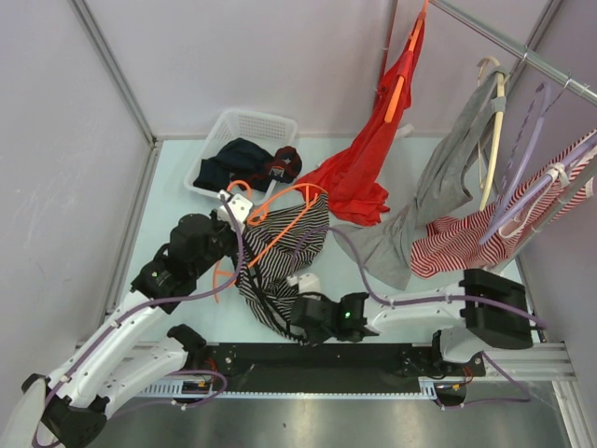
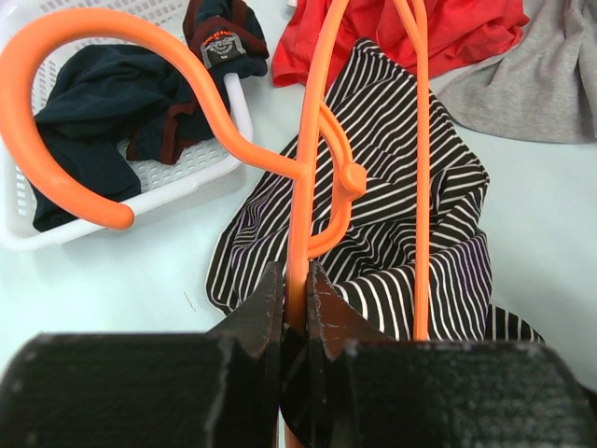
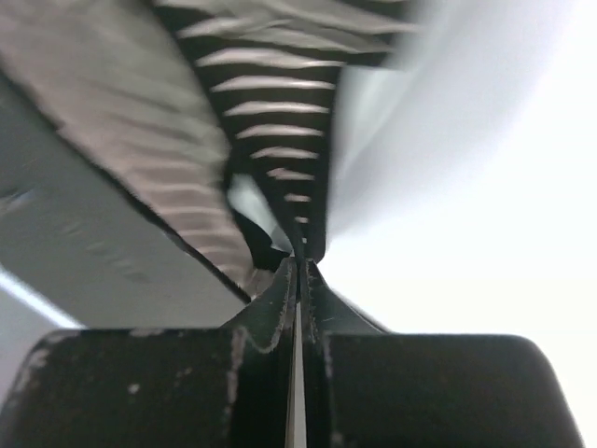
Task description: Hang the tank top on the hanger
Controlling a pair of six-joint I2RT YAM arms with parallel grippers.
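The tank top point(image 1: 284, 257), black-and-white striped, lies bunched on the table between my arms. The orange hanger point(image 1: 300, 189) lies across its upper part. My left gripper point(image 1: 242, 222) is shut on a bar of the hanger point(image 2: 297, 215), just below its hook point(image 2: 56, 177), with the tank top point(image 2: 401, 177) under it. My right gripper point(image 1: 295, 313) is at the garment's near edge and is shut on a fold of the tank top point(image 3: 280, 140), which stretches away from the fingertips point(image 3: 284, 289). Most of the hanger's lower bar is in plain view.
A white basket point(image 1: 244, 121) with dark clothes stands at the back left, also in the left wrist view point(image 2: 187, 173). A red garment point(image 1: 368, 163) on another orange hanger, a grey garment point(image 1: 443, 182) and a red-and-white striped one point(image 1: 466, 238) hang from the rail point(image 1: 522, 47) at right.
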